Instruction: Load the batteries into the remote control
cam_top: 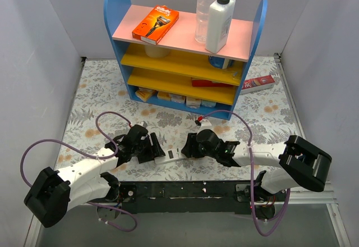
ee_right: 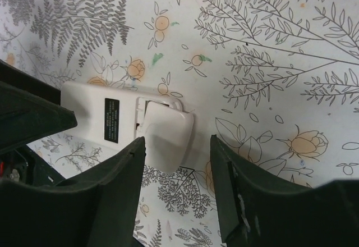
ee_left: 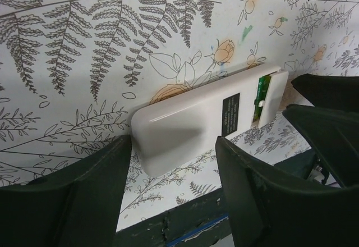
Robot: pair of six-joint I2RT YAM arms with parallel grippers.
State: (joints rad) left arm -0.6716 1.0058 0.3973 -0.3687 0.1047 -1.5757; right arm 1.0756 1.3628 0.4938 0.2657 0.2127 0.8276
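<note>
The remote control (cam_top: 171, 157) lies back up on the floral cloth near the table's front edge, between my two grippers. Its white back carries a black label (ee_left: 230, 114). At its far end in the left wrist view, a green circuit board (ee_left: 261, 90) shows in the uncovered compartment. A loose white cover piece (ee_right: 165, 135) rests tilted over that end. My left gripper (ee_left: 174, 146) is open and straddles the closed end, with a gap at its right finger (ee_left: 252, 191). My right gripper (ee_right: 178, 143) is open around the cover piece. The batteries are out of view.
A blue shelf unit (cam_top: 185, 62) stands at the back, with an orange box (cam_top: 155, 24), a clear bottle (cam_top: 205, 11) and a white bottle (cam_top: 220, 22) on top. A red-and-white carton (cam_top: 258, 82) lies beside it. The dark table edge (ee_left: 190, 219) runs just below the remote.
</note>
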